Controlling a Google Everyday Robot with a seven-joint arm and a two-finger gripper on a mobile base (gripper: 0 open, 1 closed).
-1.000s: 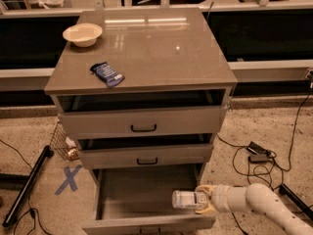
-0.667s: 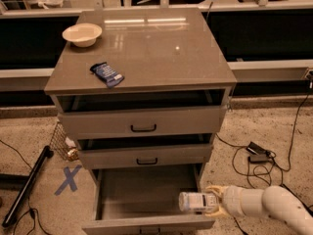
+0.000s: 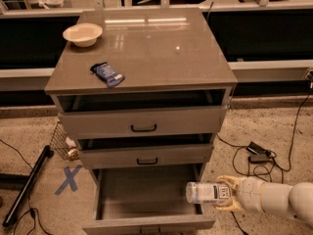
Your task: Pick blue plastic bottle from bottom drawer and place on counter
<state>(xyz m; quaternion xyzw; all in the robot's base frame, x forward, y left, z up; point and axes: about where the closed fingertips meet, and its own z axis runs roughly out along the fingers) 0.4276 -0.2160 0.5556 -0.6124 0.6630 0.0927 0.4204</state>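
Observation:
The blue plastic bottle (image 3: 207,193) lies on its side in the air, base end pointing left, at the right edge of the open bottom drawer (image 3: 146,224). My gripper (image 3: 226,193) reaches in from the lower right and is shut on the bottle's cap end. The drawer is pulled out and its floor shows bare. The counter (image 3: 161,48) is the glossy top slab of the cabinet, well above the gripper.
A cream bowl (image 3: 82,34) and a dark blue snack packet (image 3: 107,74) sit on the left part of the counter. The two upper drawers stand slightly open. Cables and a black adapter (image 3: 258,153) lie on the floor at right; a black bar (image 3: 27,185) lies at left.
The gripper has carried the bottle a little to the right and well up, from over the drawer's inside to its right edge.

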